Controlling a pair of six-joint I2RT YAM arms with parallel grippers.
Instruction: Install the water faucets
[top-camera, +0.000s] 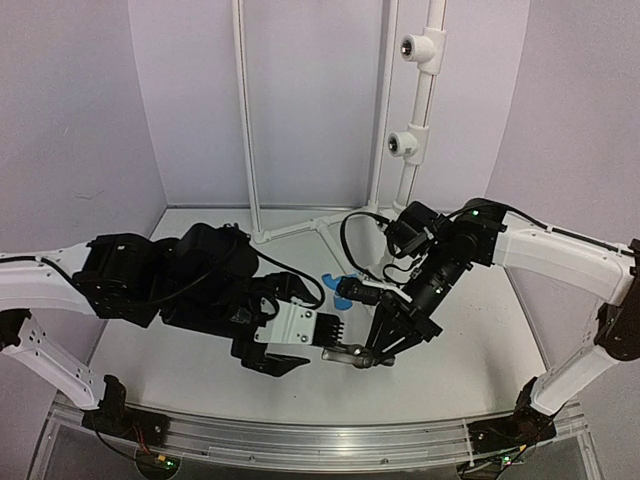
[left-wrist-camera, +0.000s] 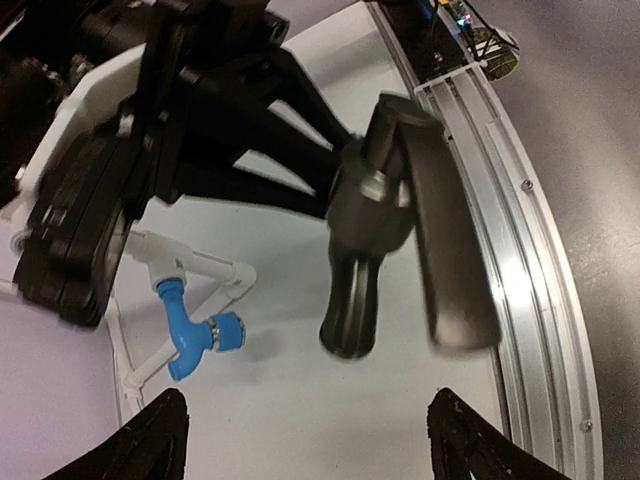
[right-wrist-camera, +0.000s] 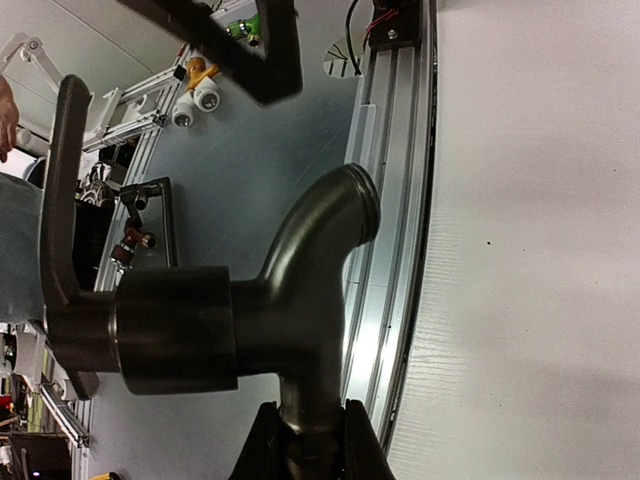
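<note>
Black plastic, the first faucet (right-wrist-camera: 290, 300) was clamped by its stem between the closed fingers of the right gripper (right-wrist-camera: 308, 450). It was held in the air over the near part of the table (right-wrist-camera: 540, 250), close to the aluminium rail (right-wrist-camera: 395, 200). The left gripper (left-wrist-camera: 315, 445) faced it with fingers (left-wrist-camera: 150, 440) spread wide and touching nothing (the faucet hung just beyond their tips). The blue faucet (left-wrist-camera: 195, 335) sat fitted in a tee at the foot of the white pipe frame (left-wrist-camera: 225, 275), gripped by neither arm. The upper tee fitting (top-camera: 418, 47) and lower tee fitting (top-camera: 405, 143) stood well apart from both arms, with no faucet in either.

Likely hazards:
- The stem appeared to be the end meant for a socket, so a handover seemed needed.
- If the left fingers closed on the lever handle rather than the body, the lever might swing and the part twist loose.
- If the right gripper released before the left grip was firm, the faucet could drop and roll against the rail or off the edge.
- With both wrists crowded together, a misjudged approach could knock the part askew.
</note>
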